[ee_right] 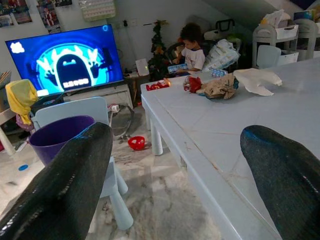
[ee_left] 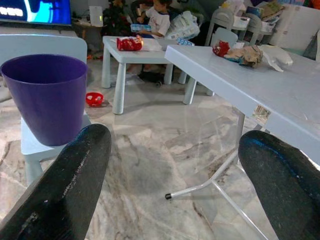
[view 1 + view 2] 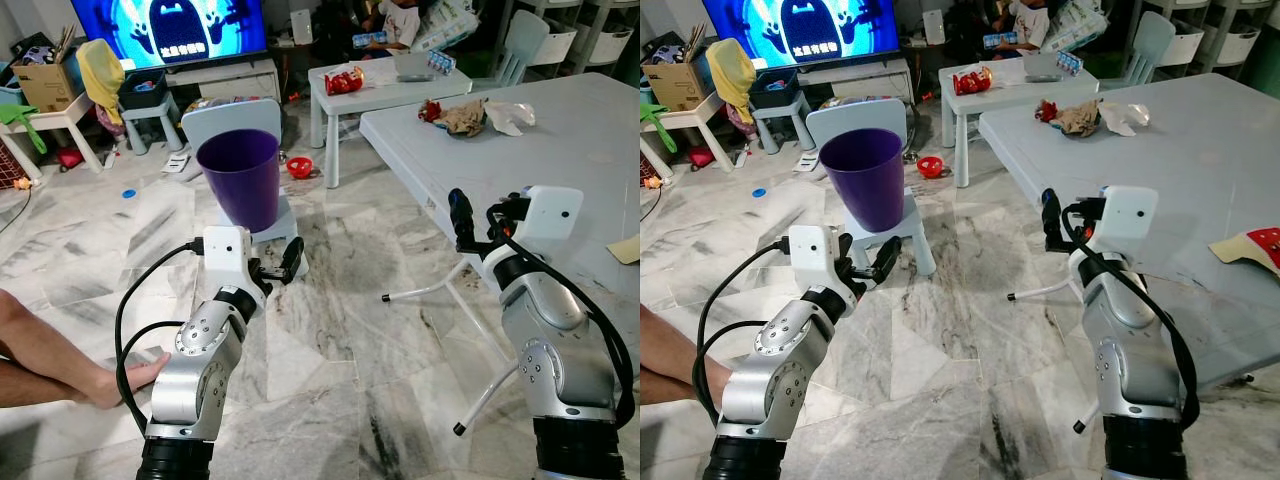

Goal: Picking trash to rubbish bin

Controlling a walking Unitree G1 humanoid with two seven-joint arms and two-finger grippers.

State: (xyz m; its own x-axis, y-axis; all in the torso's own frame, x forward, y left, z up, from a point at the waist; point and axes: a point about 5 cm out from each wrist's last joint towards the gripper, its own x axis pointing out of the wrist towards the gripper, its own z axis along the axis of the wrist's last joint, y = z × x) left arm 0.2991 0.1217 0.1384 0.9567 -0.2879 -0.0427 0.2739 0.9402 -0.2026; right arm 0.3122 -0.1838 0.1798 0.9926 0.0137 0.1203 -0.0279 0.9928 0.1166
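Nothing binned yet, by the look of it: crumpled trash [image 3: 470,117] lying at one o'clock on the far end of the worktop [image 3: 560,150], purple rubbish bin [image 3: 240,177] standing on a small chair [image 3: 262,215] at eleven o'clock. Left claw [image 3: 278,265] and right claw [image 3: 462,222] both raised forward, spread wide, gripping nothing.

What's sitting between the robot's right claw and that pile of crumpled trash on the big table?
Nothing: in the right wrist view, only bare tabletop stretches from the open right claw to the crumpled trash.
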